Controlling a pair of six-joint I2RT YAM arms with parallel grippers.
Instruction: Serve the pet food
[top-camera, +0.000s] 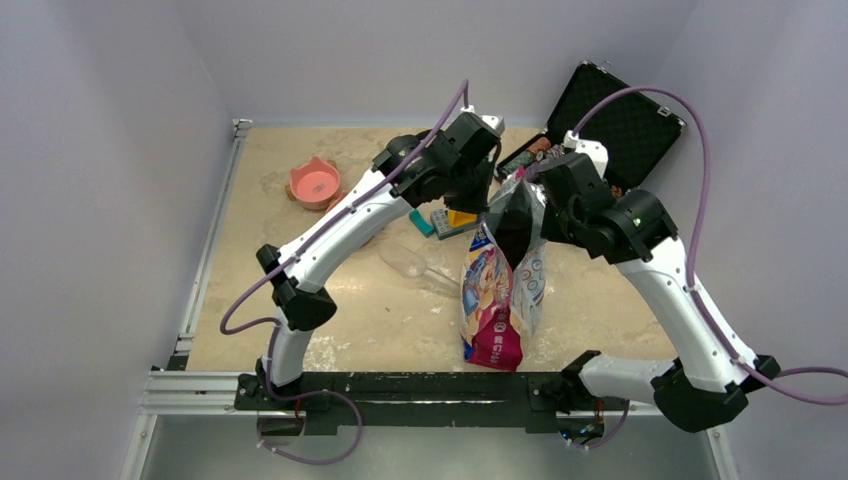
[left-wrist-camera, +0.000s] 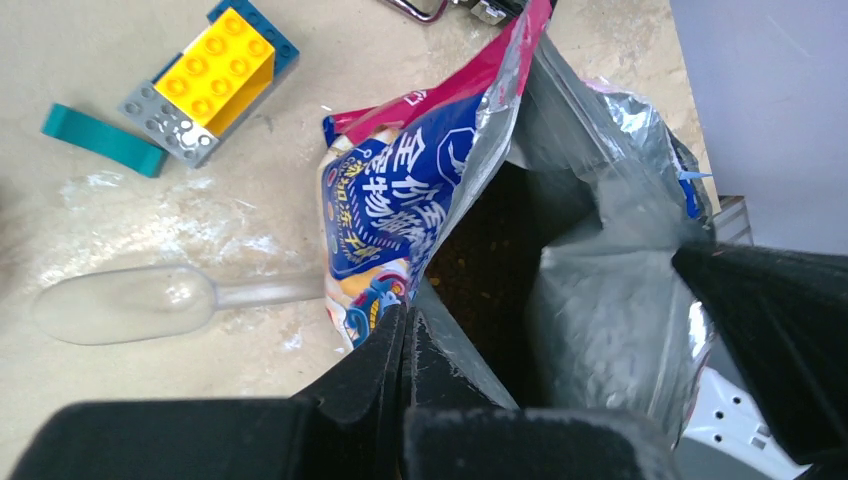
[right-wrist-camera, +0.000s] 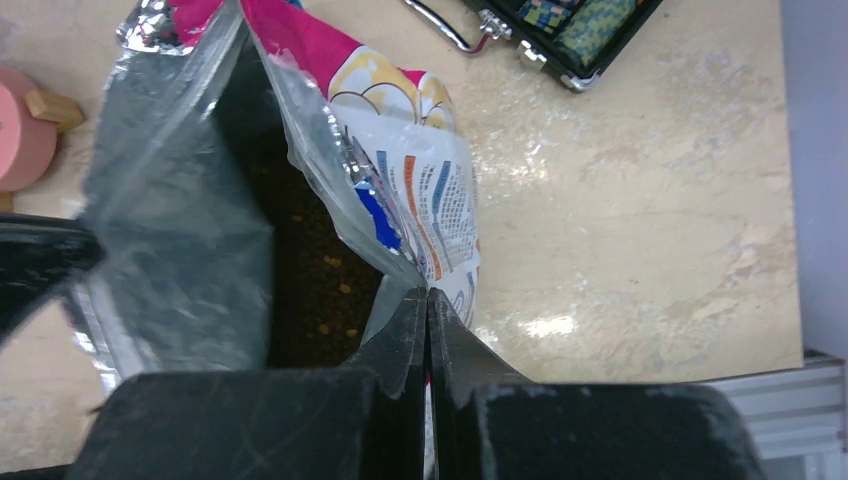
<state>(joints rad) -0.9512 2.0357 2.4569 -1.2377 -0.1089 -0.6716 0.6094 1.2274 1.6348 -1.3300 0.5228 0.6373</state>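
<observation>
pink bowl (right-wrist-camera: 20, 135) cut by edge, case (right-wrist-camera: 590, 30) cropped at top, kibble (right-wrist-camera: 320, 290) shadowed in bag (right-wrist-camera: 400, 150)

You'll see the bag (left-wrist-camera: 390, 200) is glossy printed film outside, crinkled silver foil inside; the kibble (right-wrist-camera: 320, 290) in it looks dry and matt. The scoop (left-wrist-camera: 130, 303) is clear smooth plastic, the bricks (left-wrist-camera: 210, 75) shiny plastic, the desk (right-wrist-camera: 640, 200) polished, stone-patterned.

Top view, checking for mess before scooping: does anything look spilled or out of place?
No kibble shows outside the bag. Whitish smears streak the table by the scoop, and toy bricks with a teal strip lie nearby, unrelated to feeding.
</observation>
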